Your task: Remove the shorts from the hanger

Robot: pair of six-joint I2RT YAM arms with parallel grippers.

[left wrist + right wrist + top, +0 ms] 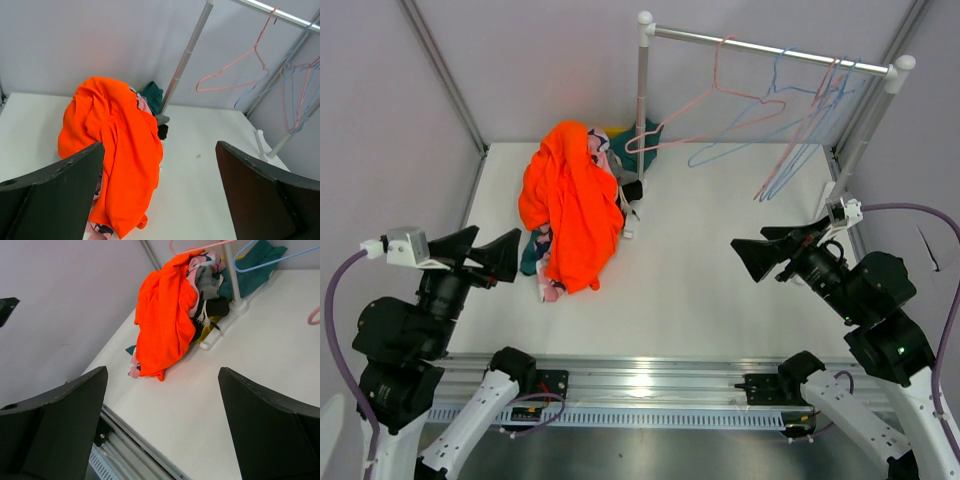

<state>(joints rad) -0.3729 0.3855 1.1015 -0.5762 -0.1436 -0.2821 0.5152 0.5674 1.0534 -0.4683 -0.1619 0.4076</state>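
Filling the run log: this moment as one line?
shorts: piled on table | hangers: bare on rail | left fingers: open, empty | right fingers: open, empty

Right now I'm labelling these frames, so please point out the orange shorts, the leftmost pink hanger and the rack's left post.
orange shorts [575,205], top external view, middle of the heaped fabric.
leftmost pink hanger [230,87], left wrist view, on its lower bar.
left post [642,100], top external view, mid-height of the pole.
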